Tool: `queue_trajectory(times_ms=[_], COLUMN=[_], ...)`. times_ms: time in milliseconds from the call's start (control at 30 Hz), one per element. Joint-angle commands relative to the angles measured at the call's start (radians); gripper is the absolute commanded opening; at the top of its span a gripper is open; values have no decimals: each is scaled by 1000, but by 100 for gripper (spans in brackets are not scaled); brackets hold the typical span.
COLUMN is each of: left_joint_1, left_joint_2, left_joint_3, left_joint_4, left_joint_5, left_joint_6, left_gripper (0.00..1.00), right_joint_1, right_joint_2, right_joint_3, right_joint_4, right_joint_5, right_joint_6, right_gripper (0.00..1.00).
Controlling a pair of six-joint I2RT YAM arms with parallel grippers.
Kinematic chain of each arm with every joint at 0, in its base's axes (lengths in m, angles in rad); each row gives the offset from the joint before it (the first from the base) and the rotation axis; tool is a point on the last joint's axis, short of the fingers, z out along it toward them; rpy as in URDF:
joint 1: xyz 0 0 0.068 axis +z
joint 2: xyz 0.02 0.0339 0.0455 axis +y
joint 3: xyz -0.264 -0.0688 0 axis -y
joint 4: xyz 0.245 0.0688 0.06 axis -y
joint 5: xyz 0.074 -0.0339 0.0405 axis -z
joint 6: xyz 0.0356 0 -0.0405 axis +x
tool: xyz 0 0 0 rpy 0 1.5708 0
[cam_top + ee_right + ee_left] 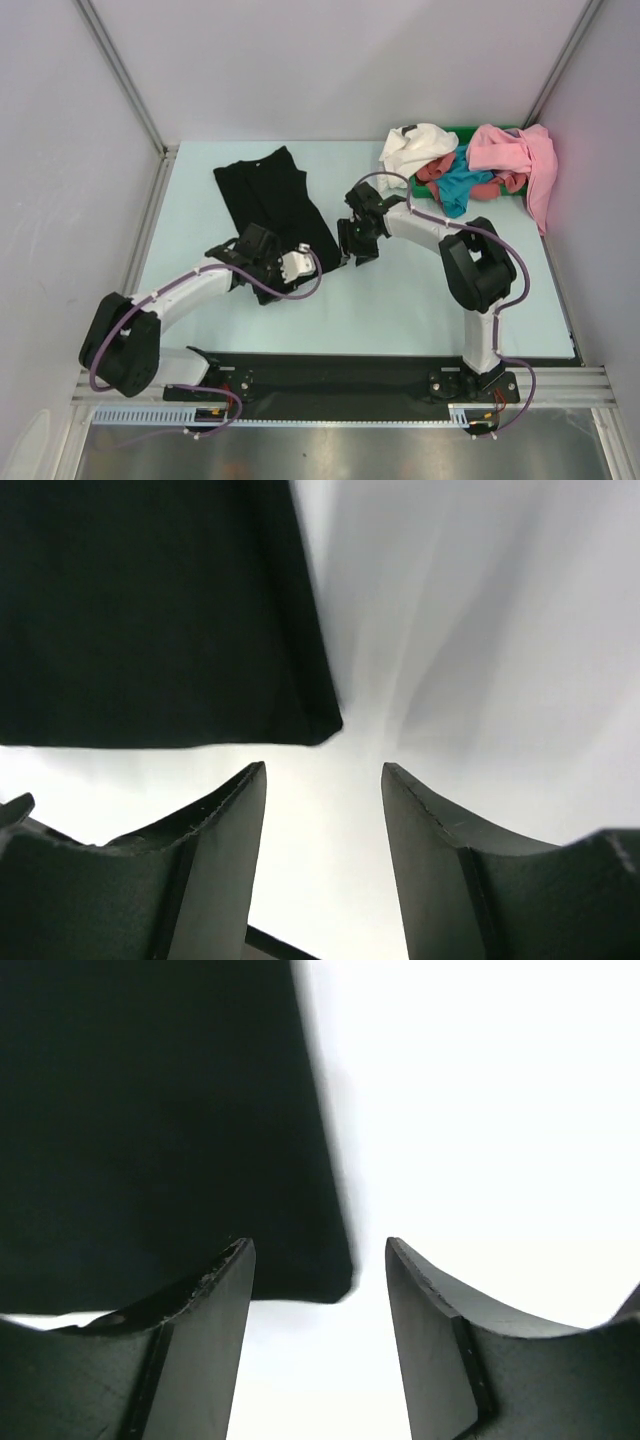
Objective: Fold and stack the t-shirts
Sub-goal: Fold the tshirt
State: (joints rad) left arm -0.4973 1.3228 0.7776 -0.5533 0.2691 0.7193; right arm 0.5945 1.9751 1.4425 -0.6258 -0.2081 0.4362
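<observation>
A black cloth t-shirt (pixel 270 200) is laid flat on the pale table (pixel 400 300), left of centre. The left gripper (pixel 318 1245) is held unclenched at its near edge. The right gripper (pixel 323 768), likewise released, is positioned at its near right corner. A heap of white, red, teal and pink cloth shirts (pixel 460 170) is noted far right.

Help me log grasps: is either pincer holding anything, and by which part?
Nothing is held. The left pincer and the right pincer are both open, at corners of the black shirt.
</observation>
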Motion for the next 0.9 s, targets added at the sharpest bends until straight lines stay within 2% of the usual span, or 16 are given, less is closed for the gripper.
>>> queue_trajectory(times_ms=[0,233,467,700,867], left_joint_1=[-49,-98,-132,-132,-130], left_joint_2=[9,78,47,4,-28], left_joint_3=[-47,-93,-159,-155,-178], left_joint_4=[32,107,133,90,59], left_joint_5=[9,-80,-105,-128,-137], left_joint_6=[29,-3,-7,8,29], left_gripper=[61,59,56,55,55], right_joint_1=[7,7,18,30,25], right_joint_2=[-56,-36,-157,-27,10], right_joint_3=[-57,-71,-145,-41,-69], right_joint_4=[80,146,189,179,152], right_joint_5=[-30,-13,1,-5,6], right_joint_6=[18,42,59,76,65], right_gripper=[55,55,57,61,58])
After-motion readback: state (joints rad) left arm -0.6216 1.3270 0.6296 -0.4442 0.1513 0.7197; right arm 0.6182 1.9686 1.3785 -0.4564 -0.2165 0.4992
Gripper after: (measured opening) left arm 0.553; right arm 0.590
